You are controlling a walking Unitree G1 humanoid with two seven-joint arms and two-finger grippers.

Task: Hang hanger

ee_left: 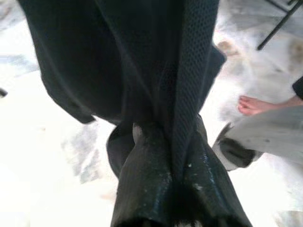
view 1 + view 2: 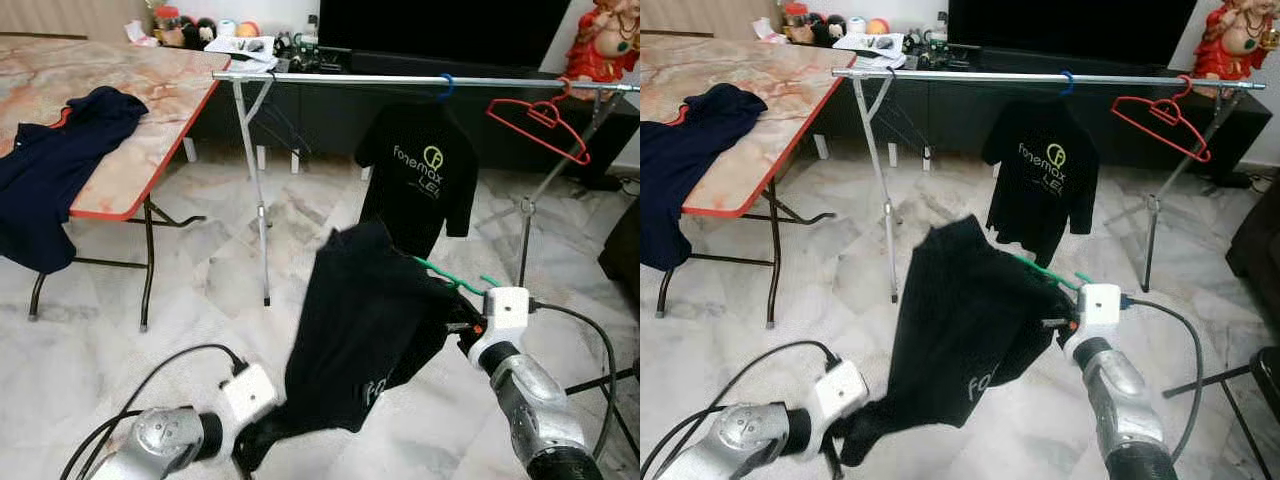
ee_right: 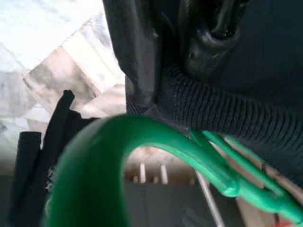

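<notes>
- Right gripper (image 2: 468,322) low at the right front, fingers pinched on the collar of the black shirt (image 2: 365,330) just beside the green hanger (image 2: 452,277); hook sticking out up and right of the collar.
- Left gripper (image 2: 242,448) low at the left front, fingers clamped narrow on the shirt's bottom hem, fabric bunched between them.
- Shirt stretched slantwise between both grippers, well below the rail (image 2: 400,79), above the floor (image 2: 200,310).
- Rail already carrying another black shirt with logo (image 2: 420,175) on a blue hook, plus an empty red hanger (image 2: 540,122) further right.
- Judged step: working the green hanger into the shirt. Not yet hung.
- To do well: once the hanger is in, raise right arm high, hook opening facing the rail, aim for the bare stretch left of the logo shirt; let go of the hem with the left so the shirt hangs free and no drag tilts the hook.
- Risk: grip sits on collar cloth, so hanger could twist or slip inside the shirt.
- Right wrist view: green hook (image 3: 118,156) close up, collar ribbing pressed under a finger (image 3: 137,52); detail too small in the head views.
- Left wrist view: a person's bare foot (image 1: 258,104) on the floor near the shirt.
- Head views: table (image 2: 180,110) at left with a dark blue garment (image 2: 60,170) draped over its edge.
</notes>
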